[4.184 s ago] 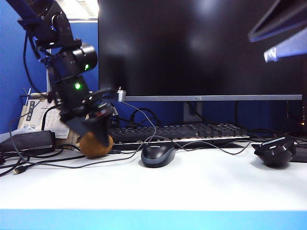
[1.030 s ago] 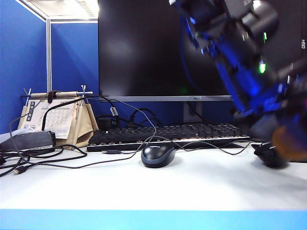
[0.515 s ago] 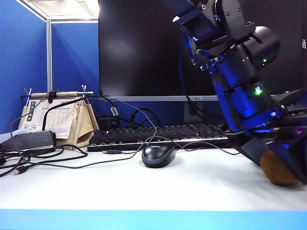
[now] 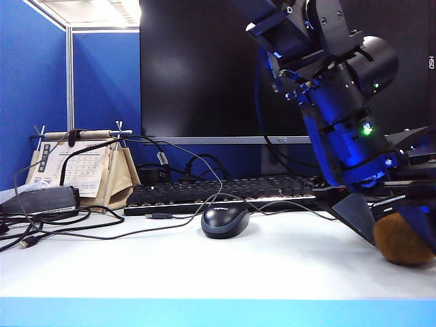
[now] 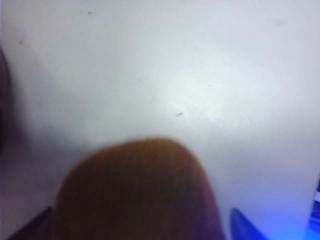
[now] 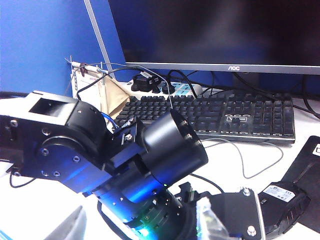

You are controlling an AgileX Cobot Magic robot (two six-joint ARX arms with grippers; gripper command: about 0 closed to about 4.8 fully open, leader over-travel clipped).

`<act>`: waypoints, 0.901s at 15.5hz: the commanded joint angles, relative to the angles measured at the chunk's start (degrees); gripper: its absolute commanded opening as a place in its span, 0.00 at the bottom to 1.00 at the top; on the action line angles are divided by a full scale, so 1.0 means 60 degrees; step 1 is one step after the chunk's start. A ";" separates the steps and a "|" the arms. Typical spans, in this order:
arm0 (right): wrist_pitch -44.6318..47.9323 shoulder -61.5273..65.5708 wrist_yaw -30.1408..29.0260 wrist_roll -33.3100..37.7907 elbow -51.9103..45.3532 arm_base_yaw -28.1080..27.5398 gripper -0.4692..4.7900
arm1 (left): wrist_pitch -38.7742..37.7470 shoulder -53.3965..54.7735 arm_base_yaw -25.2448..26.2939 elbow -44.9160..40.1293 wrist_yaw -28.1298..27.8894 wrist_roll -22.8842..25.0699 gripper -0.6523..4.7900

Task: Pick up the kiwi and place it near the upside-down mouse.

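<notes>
White desk [image 4: 204,266] before a dark monitor [image 4: 204,68] and keyboard [image 4: 225,191], exterior view. The left gripper [image 4: 392,221], reaching across to the 4 o'clock corner, has just spread its jaws from a half-closed grip, so the kiwi [image 4: 402,238] now rests on the desk between them, apparently released; the upside-down mouse [image 6: 282,197] lies just beside the arm. The right gripper is out of view, logged about half open; placement looks essentially complete.

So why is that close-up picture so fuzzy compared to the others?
Left wrist view: the kiwi sits too close to the lens, a soft brown blur on the white desk. Exterior view: sharp, with the kiwi between the left fingers. Right wrist view: crisp keyboard.
</notes>
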 commanded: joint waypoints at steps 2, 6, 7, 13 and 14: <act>0.0127 0.0004 -0.0022 -0.0029 0.0025 0.0004 0.63 | -0.0120 -0.0667 0.0127 0.0047 -0.0707 -0.0128 1.00; 0.0317 -0.0091 0.0124 -0.0033 0.0015 0.0007 0.63 | -0.1169 -0.2838 0.1137 0.0044 -0.0809 -0.0386 1.00; 0.0386 -0.0138 0.0353 -0.0055 -0.0004 0.0007 0.62 | -0.1661 -0.3337 0.1424 0.0044 -0.0798 -0.0481 1.00; 0.0616 -0.0189 0.1636 0.0171 -0.0984 0.0007 0.28 | -0.4280 -0.5941 0.3442 0.0018 0.0273 -0.0339 0.11; 0.0645 -0.0200 0.2579 0.0834 -0.1140 0.0007 0.24 | -0.4280 -0.6532 0.3708 0.0018 0.0251 -0.0335 0.11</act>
